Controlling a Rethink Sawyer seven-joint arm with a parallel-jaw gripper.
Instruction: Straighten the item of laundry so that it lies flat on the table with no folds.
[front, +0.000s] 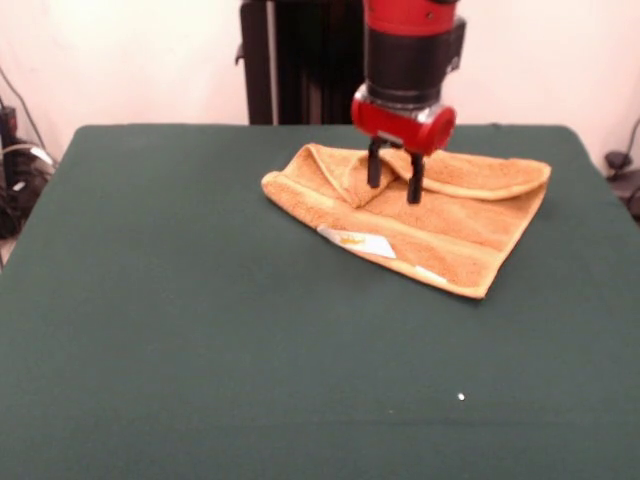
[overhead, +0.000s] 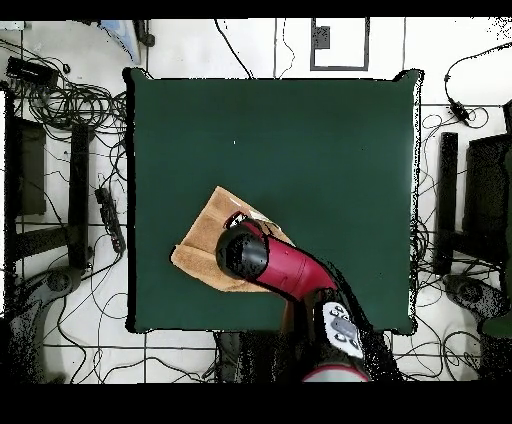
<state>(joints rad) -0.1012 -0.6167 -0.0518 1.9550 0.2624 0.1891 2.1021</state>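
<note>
The orange-yellow towel (front: 455, 220) lies folded over on the far right part of the dark green table (front: 200, 300). Its far edge and left corner are doubled back, and a white label (front: 357, 242) shows at its near left edge. My gripper (front: 394, 186) hangs straight down over the folded left part. Its two black fingers (front: 374, 166) are apart, with their tips above the towel beside a fold ridge. In the overhead view the red arm head (overhead: 242, 253) covers part of the towel (overhead: 203, 243) near the table's (overhead: 300, 150) lower left.
The robot's dark pedestal (front: 300, 60) stands behind the table's far edge. A small white speck (front: 461, 397) lies on the cloth near the front. Cables and boxes (overhead: 60, 150) lie on the floor around the table.
</note>
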